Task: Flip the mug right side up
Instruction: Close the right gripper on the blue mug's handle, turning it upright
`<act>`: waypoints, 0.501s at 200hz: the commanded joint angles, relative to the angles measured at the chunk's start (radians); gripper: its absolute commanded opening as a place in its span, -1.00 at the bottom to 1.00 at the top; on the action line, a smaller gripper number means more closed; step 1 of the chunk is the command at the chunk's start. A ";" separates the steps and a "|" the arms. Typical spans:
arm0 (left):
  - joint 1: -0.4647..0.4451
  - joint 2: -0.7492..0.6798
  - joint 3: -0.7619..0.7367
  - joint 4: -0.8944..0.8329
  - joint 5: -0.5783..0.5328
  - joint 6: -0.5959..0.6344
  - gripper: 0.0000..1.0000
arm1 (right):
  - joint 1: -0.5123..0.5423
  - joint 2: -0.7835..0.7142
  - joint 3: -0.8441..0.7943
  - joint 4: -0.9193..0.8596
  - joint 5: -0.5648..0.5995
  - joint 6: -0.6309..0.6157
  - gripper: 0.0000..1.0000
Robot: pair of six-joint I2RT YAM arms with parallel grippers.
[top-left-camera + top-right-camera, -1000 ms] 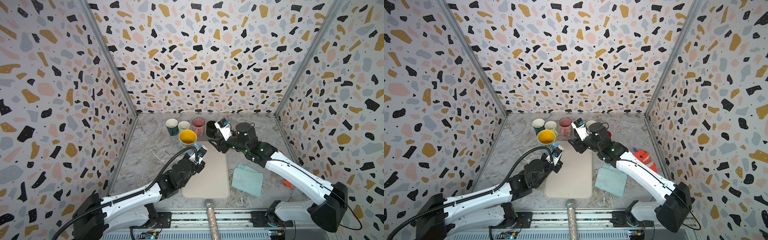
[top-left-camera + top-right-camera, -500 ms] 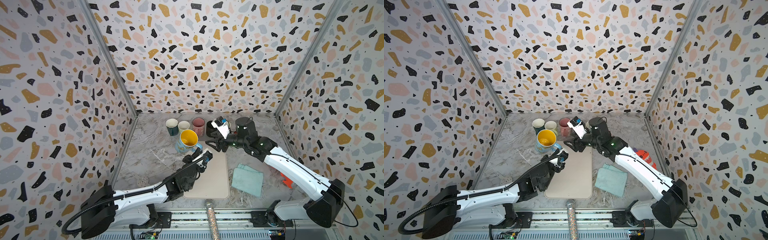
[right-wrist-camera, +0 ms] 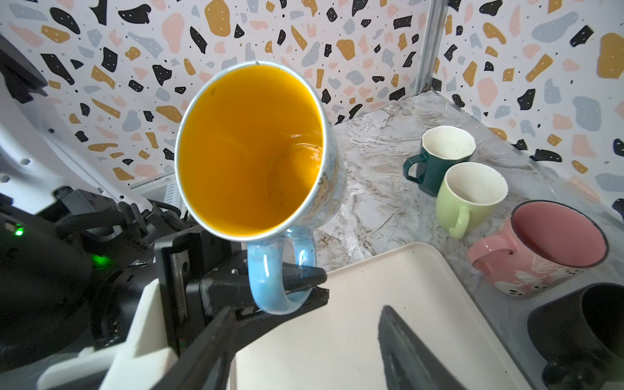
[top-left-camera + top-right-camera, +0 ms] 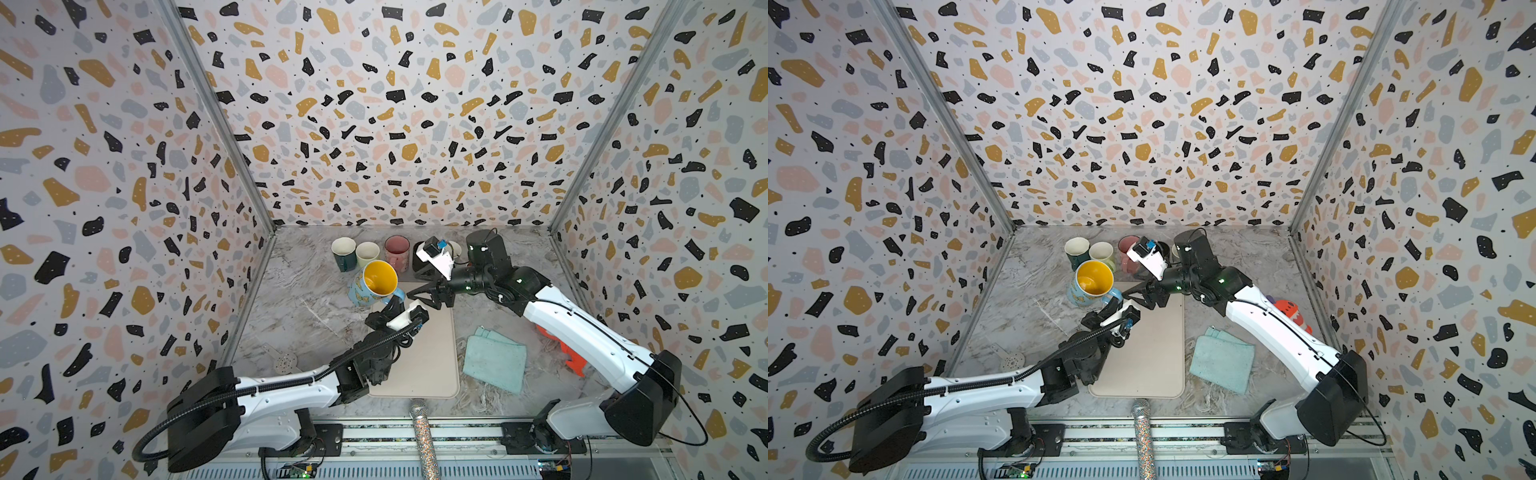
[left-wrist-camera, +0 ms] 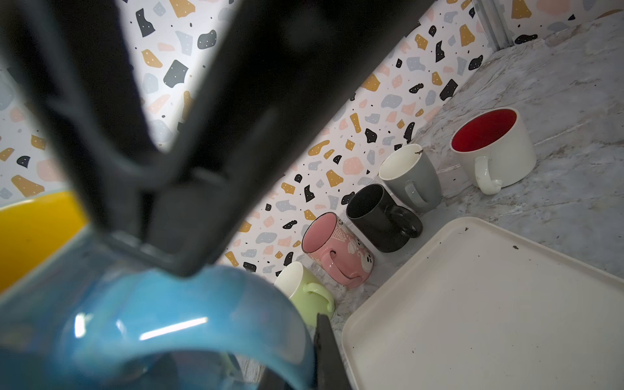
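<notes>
- Marble-patterned tabletop (image 4: 299, 307) carries a cream tray (image 4: 432, 357) at its middle, with a row of upright mugs along the back wall behind it.
- Blue outside and yellow inside, the mug (image 4: 372, 284) hangs off the surface just beyond the tray's far left corner. Its mouth faces upward but the body is tilted, so it is not yet standing.
- The left gripper (image 4: 395, 305) is clamped on the mug's blue handle (image 3: 282, 270). In the right wrist view one finger runs through the loop and the other presses from outside.
- The right gripper (image 4: 428, 297) hovers over the tray's far end, just beside the handle. Its jaws stand apart with nothing between them.
- Judged from this, the turn itself looks nearly done and the step in hand is passing the mug to the right gripper.
- The next move calls for the left arm to hold the mug up until the right gripper has closed on the handle, and only then release. The right gripper should move in and grasp the handle, and the pale green mug (image 4: 367, 253) nearby leaves little room.
</notes>
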 commanded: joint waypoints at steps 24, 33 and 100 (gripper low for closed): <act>-0.016 -0.004 0.011 0.151 0.039 0.050 -1.00 | 0.023 0.018 0.045 -0.042 -0.069 -0.038 0.37; -0.020 0.001 0.012 0.151 0.042 0.056 -1.00 | 0.030 0.027 0.051 -0.052 -0.067 -0.048 0.37; -0.035 0.017 0.021 0.159 0.058 0.063 -1.00 | 0.049 0.065 0.067 -0.066 -0.036 -0.043 0.30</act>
